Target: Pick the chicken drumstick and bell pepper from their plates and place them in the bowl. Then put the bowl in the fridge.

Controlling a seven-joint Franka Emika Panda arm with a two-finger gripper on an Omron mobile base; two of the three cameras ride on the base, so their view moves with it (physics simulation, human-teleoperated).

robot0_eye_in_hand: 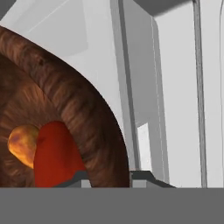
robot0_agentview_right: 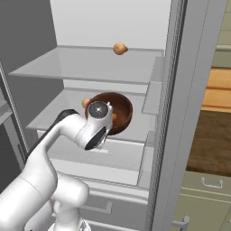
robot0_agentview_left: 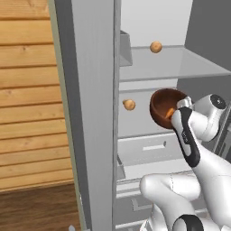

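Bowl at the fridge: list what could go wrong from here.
1. The gripper pinches only the rim of the bowl, which hangs tilted; the bell pepper and chicken drumstick could spill out.
2. A tan ball sits on the middle shelf beside the bowl; setting down may knock it.

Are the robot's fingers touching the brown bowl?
Touching. In the hand view the two fingers sit on either side of the bowl rim, one inside, one outside, pinching it with no gap.
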